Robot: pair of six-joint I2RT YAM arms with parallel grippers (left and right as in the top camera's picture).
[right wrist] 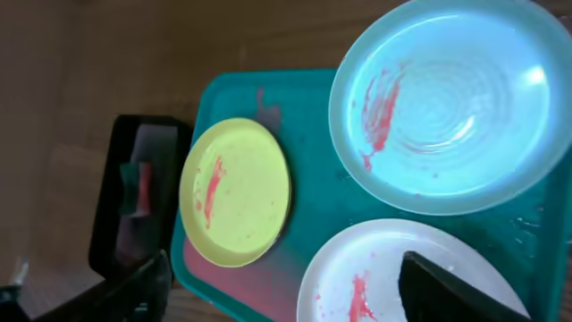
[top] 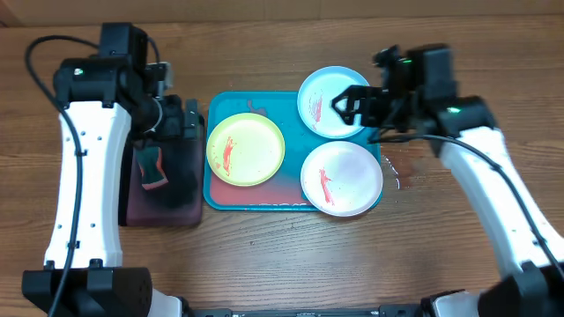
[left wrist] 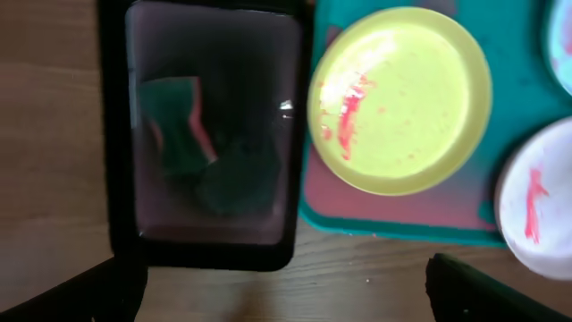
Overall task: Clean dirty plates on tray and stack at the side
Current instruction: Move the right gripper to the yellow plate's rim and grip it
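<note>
Right gripper (top: 351,104) has its fingers spread wide with nothing in them, hanging over the blue plate (top: 315,101) at the far right corner of the tray (top: 264,106). My worry: a pinch on that slick rim could slip, or shove it into the white plate (top: 342,178) just beside it. Yellow plate (top: 245,148) sits left, and all three are smeared red. Left gripper (left wrist: 281,277) gapes empty above the black tray (left wrist: 121,134) holding a sponge (left wrist: 179,125).
</note>
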